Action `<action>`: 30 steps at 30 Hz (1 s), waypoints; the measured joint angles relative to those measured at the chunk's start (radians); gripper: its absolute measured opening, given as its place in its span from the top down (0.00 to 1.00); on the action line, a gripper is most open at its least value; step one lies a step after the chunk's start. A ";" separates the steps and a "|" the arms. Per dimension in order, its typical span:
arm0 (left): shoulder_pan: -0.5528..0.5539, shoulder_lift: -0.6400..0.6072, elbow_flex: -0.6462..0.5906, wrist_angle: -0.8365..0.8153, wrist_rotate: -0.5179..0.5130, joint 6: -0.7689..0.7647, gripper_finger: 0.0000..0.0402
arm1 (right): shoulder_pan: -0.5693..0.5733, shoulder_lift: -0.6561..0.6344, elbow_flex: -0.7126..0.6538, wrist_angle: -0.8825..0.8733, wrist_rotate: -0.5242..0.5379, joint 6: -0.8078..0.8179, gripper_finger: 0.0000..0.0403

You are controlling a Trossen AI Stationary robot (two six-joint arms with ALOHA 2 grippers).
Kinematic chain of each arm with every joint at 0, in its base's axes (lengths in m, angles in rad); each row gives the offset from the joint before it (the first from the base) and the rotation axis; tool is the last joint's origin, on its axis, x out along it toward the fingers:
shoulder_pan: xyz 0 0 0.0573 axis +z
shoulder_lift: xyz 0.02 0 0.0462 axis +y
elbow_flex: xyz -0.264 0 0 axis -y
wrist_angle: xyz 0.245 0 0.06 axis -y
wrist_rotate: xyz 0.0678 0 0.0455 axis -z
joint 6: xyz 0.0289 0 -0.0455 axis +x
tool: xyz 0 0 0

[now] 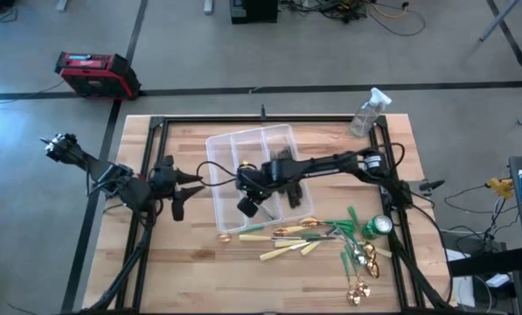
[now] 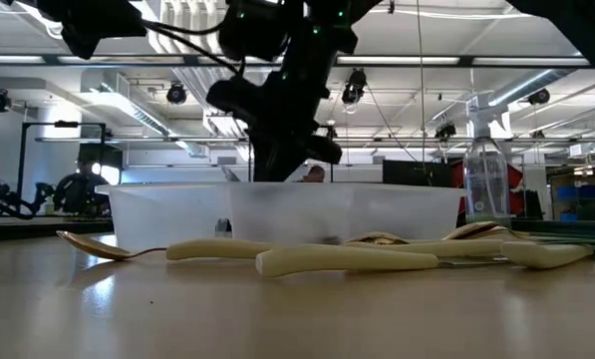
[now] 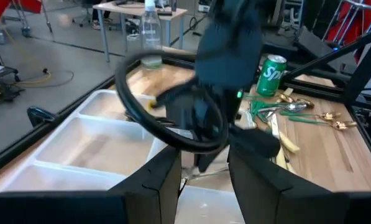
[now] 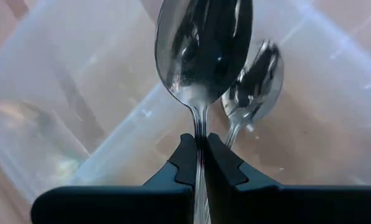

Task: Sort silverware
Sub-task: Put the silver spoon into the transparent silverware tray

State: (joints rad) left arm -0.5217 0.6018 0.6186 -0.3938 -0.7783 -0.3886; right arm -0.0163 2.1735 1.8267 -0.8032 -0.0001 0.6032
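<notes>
Clear plastic divided tray (image 1: 221, 144) sits mid-bench toward far edge. Right gripper (image 4: 200, 163) hangs over tray, clamped tight on handle of shiny silver spoon (image 4: 204, 43), bowl pointing down at compartment where second silver spoon (image 4: 255, 78) lies. Left gripper (image 1: 178, 185) waits just beside tray's left side, fingers partly apart, holding nothing. Cream-handled knives (image 1: 282, 248), gold spoons (image 1: 363, 278), green-handled pieces (image 1: 348, 229) scattered by near right corner, close to green can (image 1: 379, 227). Clear spray bottle (image 1: 366, 114) stands at far right corner.
</notes>
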 joint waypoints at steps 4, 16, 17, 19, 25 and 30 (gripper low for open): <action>0.000 -0.035 0.000 -0.003 -0.001 0.037 0.70 | -0.009 0.040 0.000 -0.007 -0.001 0.014 1.00; 0.000 -0.061 0.000 -0.025 -0.002 0.022 0.70 | -0.025 0.061 0.000 -0.100 0.000 0.012 0.97; 0.000 -0.057 0.000 -0.025 -0.002 0.018 0.70 | -0.026 0.054 0.000 -0.105 0.000 -0.007 0.96; 0.000 -0.052 0.000 -0.025 -0.012 0.013 0.70 | -0.026 0.043 0.000 -0.100 0.015 -0.050 0.91; 0.000 -0.035 0.000 -0.018 -0.078 0.005 0.70 | -0.026 0.031 0.000 -0.108 0.111 -0.116 0.79; 0.000 -0.032 0.000 -0.017 -0.080 0.006 0.70 | -0.022 0.013 0.000 -0.113 0.116 -0.243 0.75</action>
State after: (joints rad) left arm -0.5217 0.5700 0.6186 -0.4112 -0.8580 -0.3830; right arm -0.0381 2.1868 1.8271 -0.9160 0.1161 0.3603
